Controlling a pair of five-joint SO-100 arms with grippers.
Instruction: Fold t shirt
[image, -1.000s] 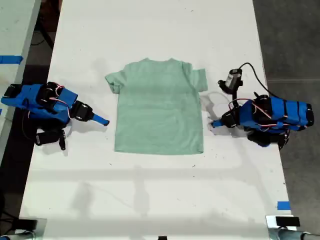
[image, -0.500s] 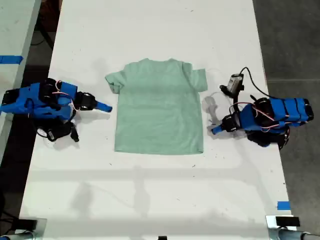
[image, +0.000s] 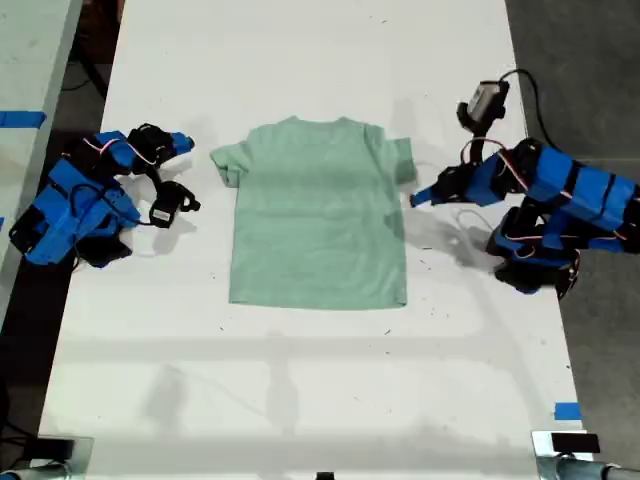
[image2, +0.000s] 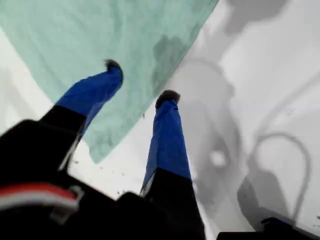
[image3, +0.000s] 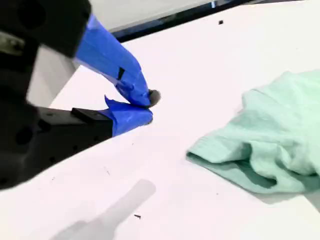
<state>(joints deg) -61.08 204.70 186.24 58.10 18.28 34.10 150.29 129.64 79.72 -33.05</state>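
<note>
The pale mint-green t shirt (image: 318, 215) lies flat on the white table (image: 300, 380), collar toward the far edge. Its sleeve (image: 225, 165) on the exterior view's left is rumpled. My first gripper (image: 420, 196) is at the exterior view's right, beside the other sleeve. In the first wrist view it (image2: 140, 80) is open, its blue fingers (image2: 167, 135) straddling the shirt's edge (image2: 75, 35) from above. My second gripper (image: 183, 143) is at the exterior view's left, a short way from the rumpled sleeve (image3: 270, 145). It (image3: 149, 107) is shut on nothing, just above the table.
A black cable and a small camera (image: 487, 100) rise from the first arm. Blue tape (image: 567, 411) marks the table's near corner at the exterior view's right. A second table with blue tape (image: 20, 120) stands at the exterior view's left; dark floor lies beyond both sides.
My second gripper has swung toward the far side, level with the rumpled sleeve. My first arm has lifted and moved its gripper to the shirt's edge near the other sleeve.
</note>
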